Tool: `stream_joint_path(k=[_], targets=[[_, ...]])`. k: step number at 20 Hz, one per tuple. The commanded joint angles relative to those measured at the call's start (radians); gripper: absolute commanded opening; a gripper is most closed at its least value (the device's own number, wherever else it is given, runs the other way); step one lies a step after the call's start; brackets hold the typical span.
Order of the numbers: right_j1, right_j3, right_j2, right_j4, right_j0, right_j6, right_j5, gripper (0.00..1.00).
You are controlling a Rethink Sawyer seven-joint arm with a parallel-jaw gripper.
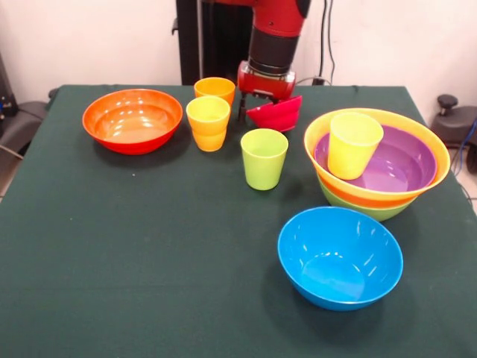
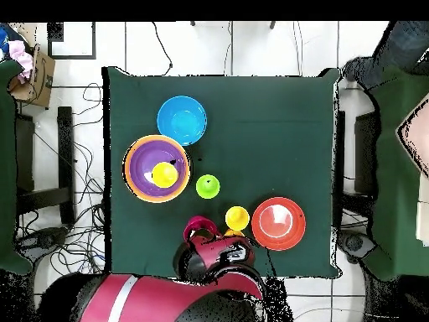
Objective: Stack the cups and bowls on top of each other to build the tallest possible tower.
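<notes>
My gripper (image 1: pixel 252 107) hangs at the table's far side and is shut on the rim of the small magenta-red bowl (image 1: pixel 277 114), which is tilted and lifted. In the overhead view the gripper (image 2: pixel 207 241) and this bowl (image 2: pixel 198 227) show near the robot's base. The tower (image 1: pixel 376 168) stands at the right: a lime green bowl (image 1: pixel 373 211), an orange bowl (image 1: pixel 384 192), a purple bowl (image 1: pixel 399 164) and a yellow cup (image 1: pixel 354 144) inside it. A lime green cup (image 1: pixel 264 158) stands in front of the gripper, a yellow cup (image 1: pixel 209 123) and an orange cup (image 1: pixel 215 89) left of it.
A red-orange bowl (image 1: pixel 133 119) sits at the far left and a blue bowl (image 1: pixel 340 257) at the near right. The dark green table (image 1: pixel 134 261) is bare at the near left. Chairs and cables surround the table (image 2: pixel 276 117) in the overhead view.
</notes>
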Motion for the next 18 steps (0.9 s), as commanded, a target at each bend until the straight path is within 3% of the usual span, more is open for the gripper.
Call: stream_joint_path(k=[1,15,16,18], targets=[[-0.027,-0.030,0.163,0.068,0.001,0.150,-0.034,1.00],[-0.004,-0.051,0.115,0.136,0.073,0.158,-0.087,1.00],[-0.003,-0.052,0.110,0.140,0.077,0.156,-0.090,0.00],[-0.003,-0.051,0.106,0.144,0.080,0.152,-0.086,0.00]])
